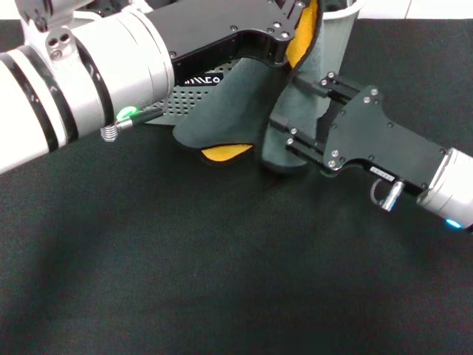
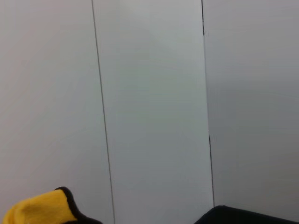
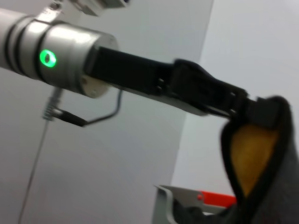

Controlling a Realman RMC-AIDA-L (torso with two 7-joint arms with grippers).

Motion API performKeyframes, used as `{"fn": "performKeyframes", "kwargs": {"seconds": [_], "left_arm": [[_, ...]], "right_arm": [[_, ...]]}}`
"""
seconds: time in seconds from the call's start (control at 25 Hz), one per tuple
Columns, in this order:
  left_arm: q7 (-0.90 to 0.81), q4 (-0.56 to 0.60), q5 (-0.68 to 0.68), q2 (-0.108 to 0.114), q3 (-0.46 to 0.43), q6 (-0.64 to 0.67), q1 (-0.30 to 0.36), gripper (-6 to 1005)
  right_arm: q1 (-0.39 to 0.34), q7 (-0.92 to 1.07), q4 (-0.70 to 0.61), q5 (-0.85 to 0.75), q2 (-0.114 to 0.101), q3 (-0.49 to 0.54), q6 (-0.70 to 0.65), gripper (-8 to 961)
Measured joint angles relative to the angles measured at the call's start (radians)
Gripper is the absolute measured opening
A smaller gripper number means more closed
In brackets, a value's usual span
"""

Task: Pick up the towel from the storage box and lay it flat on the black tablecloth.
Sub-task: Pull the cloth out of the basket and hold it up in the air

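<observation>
L hand point(image 1: 290, 33) & R hand point(image 1: 295, 126) both grip fluffy towel point(image 1: 222, 118), hanging in front of perforated storage box point(image 1: 177, 100).

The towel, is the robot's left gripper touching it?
Touching. In the right wrist view the left gripper pinches the top edge of the towel, which hangs from it, yellow face showing.
</observation>
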Motion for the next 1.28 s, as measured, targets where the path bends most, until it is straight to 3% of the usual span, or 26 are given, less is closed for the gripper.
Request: {"fn": "performKeyframes", "kwargs": {"seconds": [1.12, 1.28], "left_arm": [[0.017, -0.034, -0.057, 0.001, 0.035, -0.032, 0.005, 19], [0.053, -0.035, -0.089, 0.003, 0.033, -0.027, 0.008, 19]], "right_arm": [[-0.085, 0.152, 0.01, 0.001, 0.0, 0.135, -0.052, 530], [-0.102, 0.154, 0.021, 0.001, 0.0, 0.146, -0.069, 347]]}}
